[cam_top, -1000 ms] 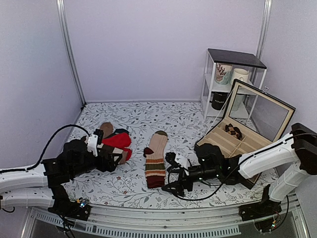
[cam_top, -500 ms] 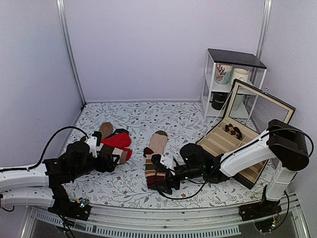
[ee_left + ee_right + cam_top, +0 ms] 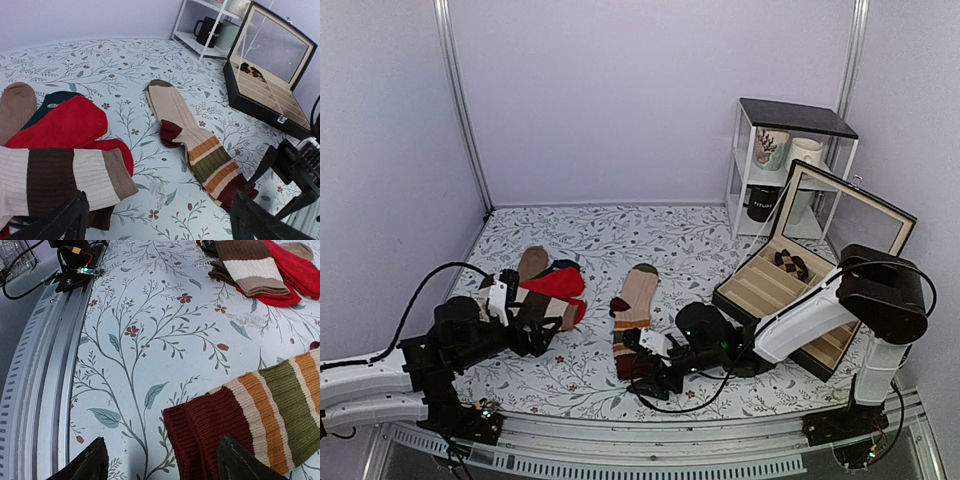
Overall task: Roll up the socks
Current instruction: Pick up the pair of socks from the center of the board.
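My right claw (image 3: 160, 452) stands open, one finger on each side of the maroon cuff end of the socks (image 3: 260, 410). They lie flat, stacked and unrolled, midway along the worktop's (image 3: 150, 310) near edge. My left claw (image 3: 160, 205) hangs open toward the left edge, holding nothing. I judge rolling hasn't begun, so all of it is left.

Bare floral-print worktop (image 3: 600, 240) between red-and-cream sock heap (image 3: 555, 285) and open black compartment box (image 3: 770, 285); striped tan socks (image 3: 638, 300) lie mid-gap.
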